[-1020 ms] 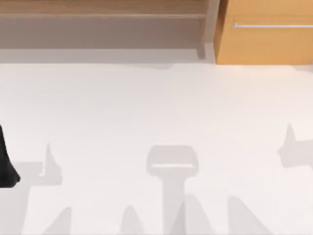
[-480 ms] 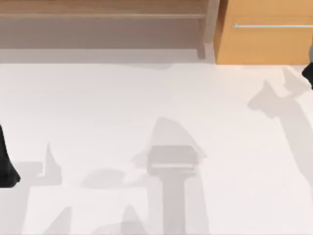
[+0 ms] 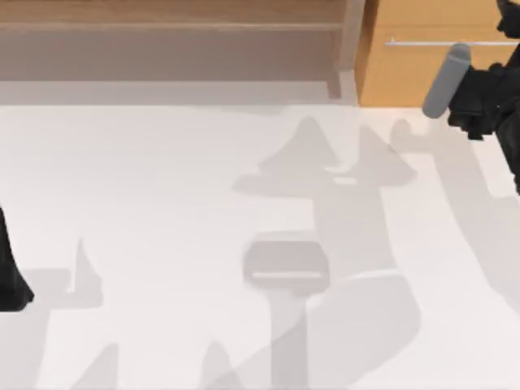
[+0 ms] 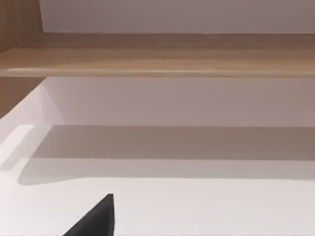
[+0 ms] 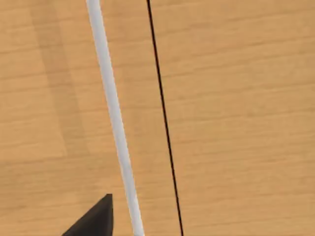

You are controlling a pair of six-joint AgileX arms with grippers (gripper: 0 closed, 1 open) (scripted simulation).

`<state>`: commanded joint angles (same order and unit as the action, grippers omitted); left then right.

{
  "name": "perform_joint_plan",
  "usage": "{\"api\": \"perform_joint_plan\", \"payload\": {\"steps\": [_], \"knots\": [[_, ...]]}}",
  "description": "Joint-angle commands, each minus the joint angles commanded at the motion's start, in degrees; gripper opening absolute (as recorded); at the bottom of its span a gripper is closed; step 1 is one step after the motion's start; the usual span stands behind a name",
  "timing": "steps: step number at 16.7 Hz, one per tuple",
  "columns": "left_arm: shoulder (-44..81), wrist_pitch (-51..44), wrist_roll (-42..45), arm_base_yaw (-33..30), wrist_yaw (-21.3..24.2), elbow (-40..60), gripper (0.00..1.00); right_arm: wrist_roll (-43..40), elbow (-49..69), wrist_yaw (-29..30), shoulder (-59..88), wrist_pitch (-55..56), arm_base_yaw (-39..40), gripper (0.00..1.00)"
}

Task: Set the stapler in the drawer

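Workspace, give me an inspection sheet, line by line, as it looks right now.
Surface: white table, shadows only.
Job's things: drawer at the far right, front shut, silver handle close before the right wrist camera; stapler nothing seen.
Clutter: nothing seen.
Grippers: right gripper up at the drawer front near the handle; left arm parked at the table's left edge.
Cables: nothing seen.
Surroundings: paler wooden shelf at the far left.
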<state>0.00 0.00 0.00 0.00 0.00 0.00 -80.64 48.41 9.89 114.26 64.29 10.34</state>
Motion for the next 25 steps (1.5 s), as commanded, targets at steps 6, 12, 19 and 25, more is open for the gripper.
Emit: {"api": "perform_joint_plan", "payload": {"steps": [6,12,19,25], "knots": [[0.0,0.0,0.0,0.0,0.0,0.0,1.0,-8.55,5.65,2.25,13.42,9.17,-0.22,1.0],[0.0,0.0,0.0,0.0,0.0,0.0,1.0,-8.55,5.65,2.18,13.48,9.05,-0.27,1.0],[0.0,0.0,0.0,0.0,0.0,0.0,1.0,-8.66,12.36,1.59,16.5,5.58,-0.94,1.0],[0.0,0.0,0.0,0.0,0.0,0.0,1.0,-8.65,12.39,1.58,16.52,5.56,-0.94,0.77]]}}
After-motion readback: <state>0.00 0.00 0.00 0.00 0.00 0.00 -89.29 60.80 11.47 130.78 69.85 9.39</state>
